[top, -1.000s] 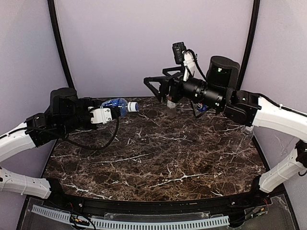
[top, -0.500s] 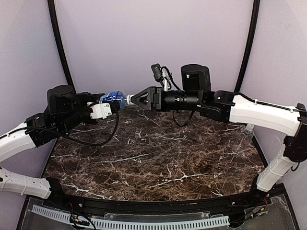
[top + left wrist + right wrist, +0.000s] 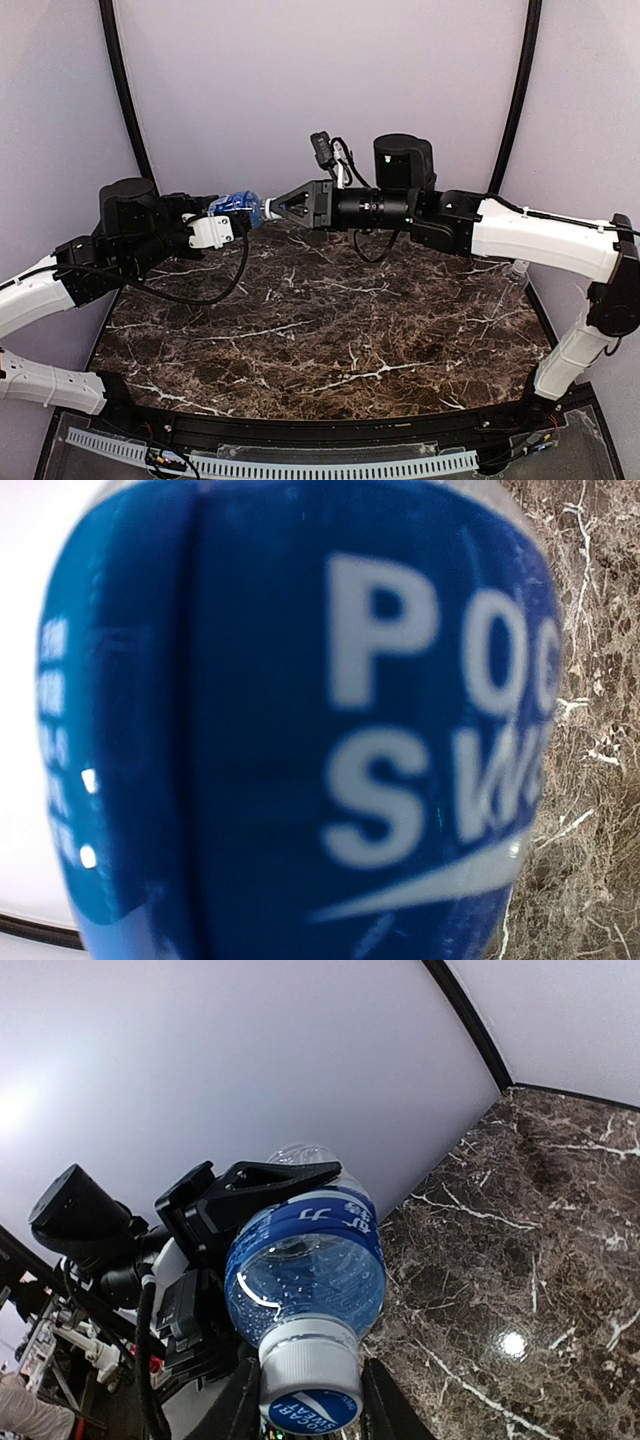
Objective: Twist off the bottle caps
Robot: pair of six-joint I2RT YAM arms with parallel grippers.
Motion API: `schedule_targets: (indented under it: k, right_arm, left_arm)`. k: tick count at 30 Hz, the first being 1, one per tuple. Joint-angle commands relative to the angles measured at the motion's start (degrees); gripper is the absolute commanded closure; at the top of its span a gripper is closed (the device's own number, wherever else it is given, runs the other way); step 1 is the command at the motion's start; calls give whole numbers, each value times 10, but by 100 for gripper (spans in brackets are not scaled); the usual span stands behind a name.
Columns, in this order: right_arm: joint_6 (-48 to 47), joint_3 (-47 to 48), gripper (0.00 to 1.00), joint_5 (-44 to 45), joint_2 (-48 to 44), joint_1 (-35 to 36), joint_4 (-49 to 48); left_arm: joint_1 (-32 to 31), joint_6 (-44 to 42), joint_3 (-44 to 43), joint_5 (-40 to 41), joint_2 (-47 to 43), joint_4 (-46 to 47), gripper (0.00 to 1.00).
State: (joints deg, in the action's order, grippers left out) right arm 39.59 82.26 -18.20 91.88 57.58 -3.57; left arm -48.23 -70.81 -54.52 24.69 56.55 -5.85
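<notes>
My left gripper (image 3: 228, 208) is shut on a clear bottle with a blue label (image 3: 236, 203) and holds it on its side above the table's back edge. The label (image 3: 300, 730) fills the left wrist view and hides that gripper's fingers. The bottle's neck points right. Its bottle cap (image 3: 308, 1380) has white sides and a blue top. My right gripper (image 3: 272, 209) reaches in from the right, and its fingers (image 3: 238, 1400) press on both sides of the cap. The left gripper's black finger (image 3: 270, 1178) lies over the bottle (image 3: 305, 1260).
The dark marble table (image 3: 330, 320) spreads below both arms. A clear bottle (image 3: 516, 272) stands at the right edge, partly behind the right arm. Pale walls and black frame posts (image 3: 125, 90) close in the back.
The right arm swung left and lined up with the bottle's neck, and its gripper closed from wide open onto the cap. The left gripper lifted the bottle slightly.
</notes>
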Motion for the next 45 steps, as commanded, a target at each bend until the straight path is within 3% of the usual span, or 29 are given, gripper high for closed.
schedule_targets:
  k: [1, 4, 7, 11, 15, 18, 22, 25, 30, 36, 45]
  right_arm:
    - [-10, 7, 85, -11, -1, -4, -32]
    - [-28, 9, 100, -33, 0, -5, -28]
    - [-86, 18, 100, -79, 1, -3, -14]
    - [-336, 21, 100, -88, -30, 33, 71]
    - [-661, -47, 100, 38, -90, 125, 102]
    - [-896, -106, 100, 142, -117, 200, 92]
    - [-1081, -117, 100, 307, -113, 248, 78]
    - [-1198, -119, 100, 372, -112, 269, 77]
    - [-1338, -129, 100, 392, -114, 280, 119]
    - [-1429, -114, 100, 426, -87, 284, 149]
    - [-1465, -87, 100, 428, -66, 291, 139]
  left_arm:
    - [-3, 2, 6, -3, -2, 5, 65]
    - [-3, 13, 1, -7, -3, -6, 64]
    - [-3, 46, -13, -25, -3, -49, 65]
    - [-3, 86, -57, -116, -11, -176, 65]
    - [-3, 80, -92, -252, -20, -344, 65]
    - [-3, 87, -92, -292, -17, -394, 65]
    - [-3, 86, -82, -308, -17, -419, 67]
    - [-3, 83, -79, -317, -18, -433, 67]
    - [-3, 61, -72, -318, -17, -461, 68]
    - [-3, 54, -72, -326, -15, -471, 68]
    - [-3, 54, -67, -330, -22, -480, 68]
